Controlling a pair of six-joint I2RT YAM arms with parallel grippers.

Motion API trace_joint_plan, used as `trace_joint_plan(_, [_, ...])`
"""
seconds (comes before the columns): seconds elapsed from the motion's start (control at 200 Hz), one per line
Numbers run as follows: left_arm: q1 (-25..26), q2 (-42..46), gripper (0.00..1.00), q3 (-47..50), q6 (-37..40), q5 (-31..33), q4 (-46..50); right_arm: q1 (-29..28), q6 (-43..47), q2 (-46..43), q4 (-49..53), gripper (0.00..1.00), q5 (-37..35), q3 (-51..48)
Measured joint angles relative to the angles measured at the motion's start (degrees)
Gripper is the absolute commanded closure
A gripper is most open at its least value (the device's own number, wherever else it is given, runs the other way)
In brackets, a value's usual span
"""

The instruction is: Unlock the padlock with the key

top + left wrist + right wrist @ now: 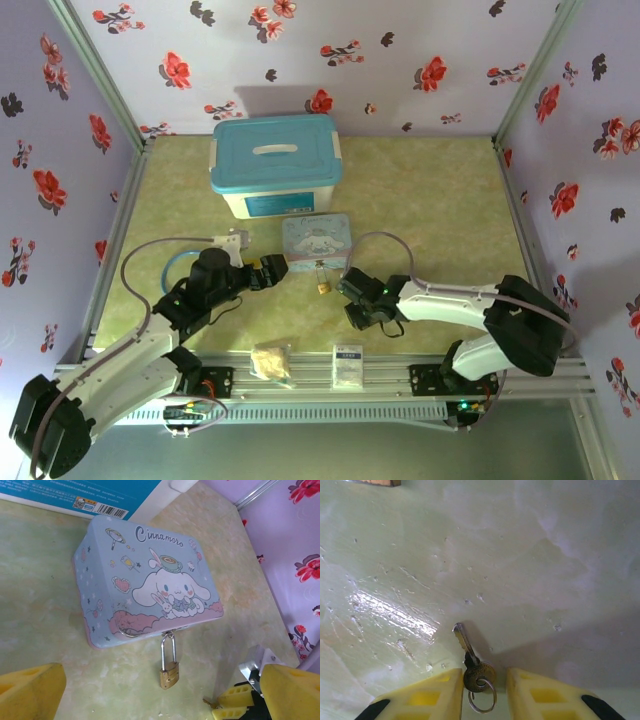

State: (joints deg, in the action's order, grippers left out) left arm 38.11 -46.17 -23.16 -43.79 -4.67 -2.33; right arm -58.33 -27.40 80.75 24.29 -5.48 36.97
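Near edge of table (440, 220): small tan packet (270, 362) and white card (347, 365) side by side on the rail.

Right gripper (348, 288) is low over mid-table, just right of the padlock. Its jaws are narrow. The key (464, 642) has its head and ring between the yellow fingers (432, 697), blade pointing away from them. Can't tell if it's pinched or just lying on the table.

Left gripper (272, 270) is left of the tin, jaws wide, holding nothing.

Padlock (169, 674) is mid-table, between the two grippers. Its brass body lies flat on the table and its shackle is hooked through the clasp on the near side of the pale blue cartoon tin (150, 575).

Behind the tin, toward the far edge, is a white box with blue lid (275, 165).
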Motion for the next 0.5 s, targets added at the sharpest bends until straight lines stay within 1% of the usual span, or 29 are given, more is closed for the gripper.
trace_joint_plan(0.04, [0.0,0.0,0.01,0.1,0.0,0.2,0.0,-0.2,-0.3,0.0,0.1,0.79,-0.5,0.0])
trace_joint_plan(0.1, [0.0,0.0,0.00,0.4,0.0,0.2,-0.4,-0.4,-0.6,0.1,0.1,0.85,-0.9,0.0])
trace_joint_plan(0.16, [0.0,0.0,0.00,0.9,-0.1,0.2,-1.1,-0.5,-0.9,0.0,0.0,0.88,-1.0,0.0])
trace_joint_plan(0.215, [0.0,-0.2,0.00,1.6,-0.2,0.2,-2.6,-0.5,-1.6,-0.2,-0.4,0.95,-1.0,-0.1])
trace_joint_plan(0.275, [0.0,-1.3,0.00,1.9,-0.5,0.2,-4.4,-0.5,-2.2,-0.5,-2.0,1.00,-0.9,-0.2])
trace_joint_plan(0.495, [0.8,-7.8,0.02,1.9,-1.3,-0.8,-11.3,-0.4,-2.9,-0.9,-4.3,1.00,-0.3,-0.7])
